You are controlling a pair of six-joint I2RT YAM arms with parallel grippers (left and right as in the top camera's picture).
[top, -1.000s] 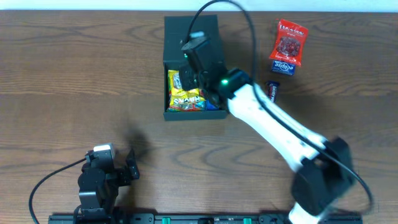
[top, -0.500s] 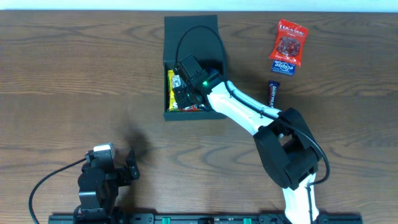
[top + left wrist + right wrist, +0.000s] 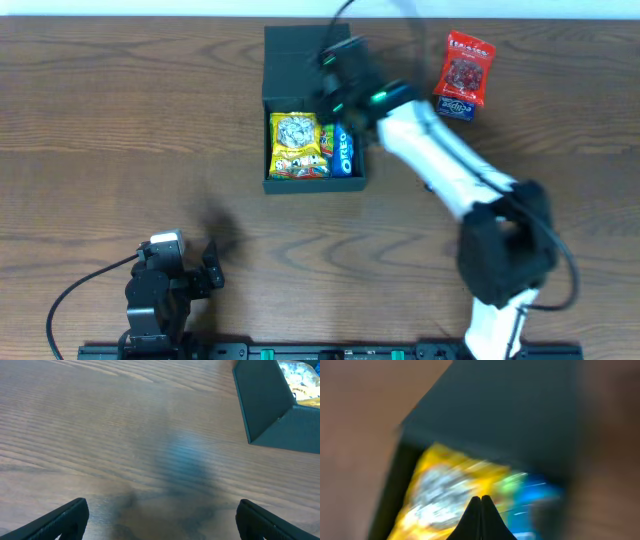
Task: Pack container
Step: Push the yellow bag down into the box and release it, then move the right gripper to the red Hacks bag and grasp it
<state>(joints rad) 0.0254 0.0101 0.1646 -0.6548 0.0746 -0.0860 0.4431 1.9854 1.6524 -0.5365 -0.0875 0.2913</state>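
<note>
Your right gripper (image 3: 480, 507) has its two fingers pressed together into a single point, with nothing between them. In the overhead view it hangs, blurred, over the far right part of the container (image 3: 266, 112), above the flap lid (image 3: 295, 55).

The dark teal-green container sits at the far middle of the wooden table (image 3: 100, 130). Its long axis runs from you toward the far edge, with the open compartment at the near end and the lid laid flat beyond it, reaching close to the table's far edge. Inside lie a yellow packet (image 3: 295, 145) on the left and a blue Oreo packet (image 3: 345, 150) along the right wall, lengthwise with the box.

A red snack bag (image 3: 463, 72) lies to the right of the container, apart from it, with the right arm crossing the gap between them. Bare wood spreads left of the container and in front of it.

Your left gripper (image 3: 161, 515) is spread wide and holds nothing, low at the near left, well apart from the container, whose corner shows at the upper right of its wrist view.
</note>
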